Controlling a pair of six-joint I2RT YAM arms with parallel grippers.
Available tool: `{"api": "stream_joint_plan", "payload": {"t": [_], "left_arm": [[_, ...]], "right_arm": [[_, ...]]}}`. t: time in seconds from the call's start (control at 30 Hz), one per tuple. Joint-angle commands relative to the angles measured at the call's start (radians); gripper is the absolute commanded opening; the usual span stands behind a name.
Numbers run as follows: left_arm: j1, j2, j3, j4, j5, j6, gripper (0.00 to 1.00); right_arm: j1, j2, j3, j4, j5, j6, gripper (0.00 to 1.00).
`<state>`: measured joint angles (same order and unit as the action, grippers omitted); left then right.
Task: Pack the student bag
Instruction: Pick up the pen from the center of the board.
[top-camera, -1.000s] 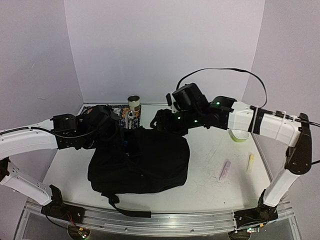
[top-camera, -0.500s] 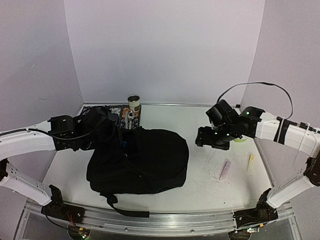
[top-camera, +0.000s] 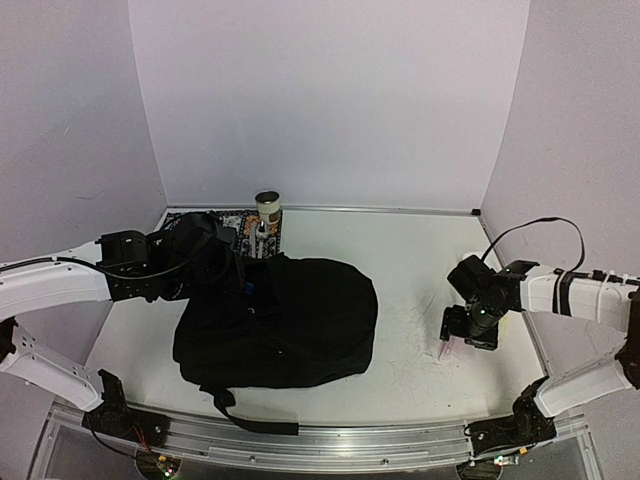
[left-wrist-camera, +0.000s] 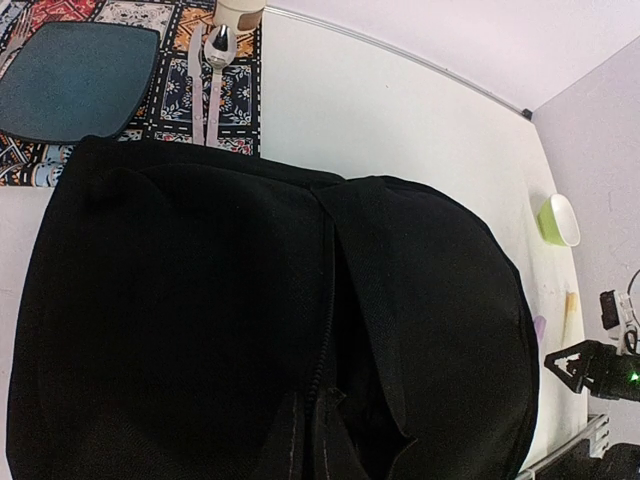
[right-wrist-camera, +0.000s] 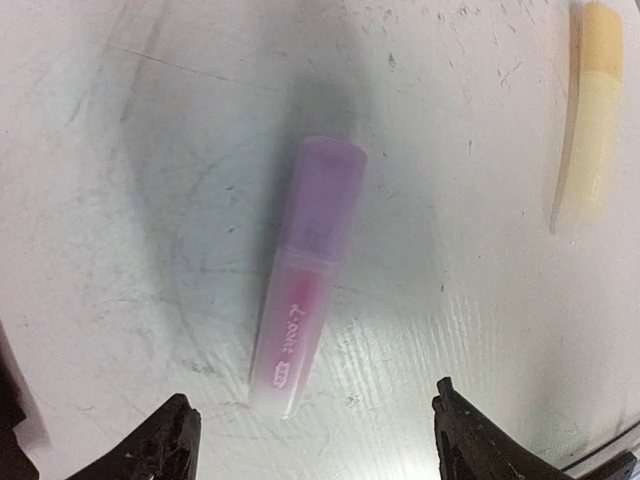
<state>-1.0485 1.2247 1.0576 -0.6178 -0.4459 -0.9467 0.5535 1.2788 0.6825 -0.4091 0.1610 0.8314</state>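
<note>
The student bag (top-camera: 285, 320), a large floppy black backpack, lies on the table left of centre and fills the left wrist view (left-wrist-camera: 230, 300). My left gripper (top-camera: 232, 268) is at the bag's far left top edge. Its fingers are hidden, and the fabric and zipper seam bunch toward it, so it looks shut on the bag. My right gripper (top-camera: 463, 338) is open, low over a pink-purple pen (right-wrist-camera: 305, 270) lying on the table. The pen's near end lies just ahead of the gap between the fingertips (right-wrist-camera: 170, 440), untouched.
A yellow pen (right-wrist-camera: 590, 110) lies right of the pink one. A green bowl (left-wrist-camera: 558, 220) sits at the right side. A teal plate (left-wrist-camera: 75, 80), a spoon (left-wrist-camera: 215, 70) and a can (top-camera: 267, 212) stand on a patterned mat behind the bag.
My right arm has swung from above the bag's far edge to the right and down over the pink pen. The left arm and the bag have barely moved.
</note>
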Motion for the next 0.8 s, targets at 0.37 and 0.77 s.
{"api": "stream_joint_plan", "payload": {"t": [0.37,0.77], "left_arm": [[0.004,-0.015,0.029,0.056,-0.023,0.002,0.0],[0.004,-0.008,0.034,0.06,-0.027,0.006,0.0]], "right_arm": [[-0.108,0.192,0.001,0.164,-0.053,-0.013,0.66],[-0.116,0.253,0.003,0.212,-0.059,-0.038,0.32]]}}
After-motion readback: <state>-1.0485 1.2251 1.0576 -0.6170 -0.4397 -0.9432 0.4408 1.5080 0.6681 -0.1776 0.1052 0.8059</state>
